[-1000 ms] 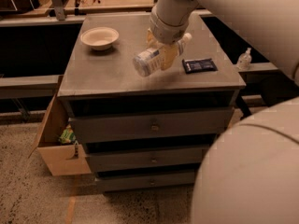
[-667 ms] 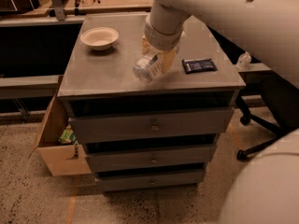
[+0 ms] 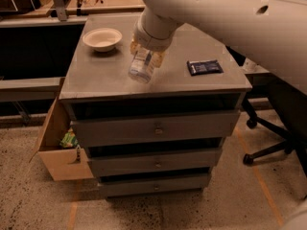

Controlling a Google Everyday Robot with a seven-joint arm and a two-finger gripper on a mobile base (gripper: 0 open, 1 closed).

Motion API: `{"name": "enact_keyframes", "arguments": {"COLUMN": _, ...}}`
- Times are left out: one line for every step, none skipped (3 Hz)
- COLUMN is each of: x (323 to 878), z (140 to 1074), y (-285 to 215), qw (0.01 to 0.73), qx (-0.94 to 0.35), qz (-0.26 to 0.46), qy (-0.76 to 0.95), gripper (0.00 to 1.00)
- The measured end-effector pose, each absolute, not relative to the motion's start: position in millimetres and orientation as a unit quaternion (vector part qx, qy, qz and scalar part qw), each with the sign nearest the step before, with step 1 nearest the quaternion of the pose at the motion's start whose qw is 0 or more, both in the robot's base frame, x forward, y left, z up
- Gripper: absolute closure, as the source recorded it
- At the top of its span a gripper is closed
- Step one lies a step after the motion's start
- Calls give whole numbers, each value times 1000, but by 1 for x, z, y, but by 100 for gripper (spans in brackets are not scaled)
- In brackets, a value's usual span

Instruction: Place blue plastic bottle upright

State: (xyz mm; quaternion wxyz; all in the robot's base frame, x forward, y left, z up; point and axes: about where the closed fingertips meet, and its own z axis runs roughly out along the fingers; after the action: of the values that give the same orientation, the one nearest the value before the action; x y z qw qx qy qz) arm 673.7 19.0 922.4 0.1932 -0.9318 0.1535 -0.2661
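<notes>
The blue plastic bottle [image 3: 141, 66], clear with a pale bluish-white label, hangs tilted just above the grey cabinet top [image 3: 105, 75], its lower end pointing toward the front edge. My gripper [image 3: 146, 51] comes down from the big white arm above and is shut on the bottle's upper part, its yellowish fingers [image 3: 159, 58] on either side. The bottle's cap is hidden by the gripper.
A white bowl [image 3: 102, 38] sits at the cabinet's back left. A dark blue packet [image 3: 204, 67] lies to the right of the bottle. Below are drawers [image 3: 156, 127], a cardboard box [image 3: 57, 145] on the left and an office chair base [image 3: 264, 147] on the right.
The bottle and gripper have shifted slightly left and turned the bottle closer to vertical. The arm has swung, now covering more of the upper right.
</notes>
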Motion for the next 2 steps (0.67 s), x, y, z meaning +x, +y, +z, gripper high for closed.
{"name": "enact_keyframes", "arguments": {"x": 678, "z": 922, "y": 43, "qw": 219, "qx": -931, "qz": -282, "qy": 80, "gripper": 100}}
{"name": "enact_keyframes", "arguments": {"x": 681, "z": 926, "y": 62, "qw": 260, "qx": -921, "qz": -290, "qy": 28, "gripper": 100}}
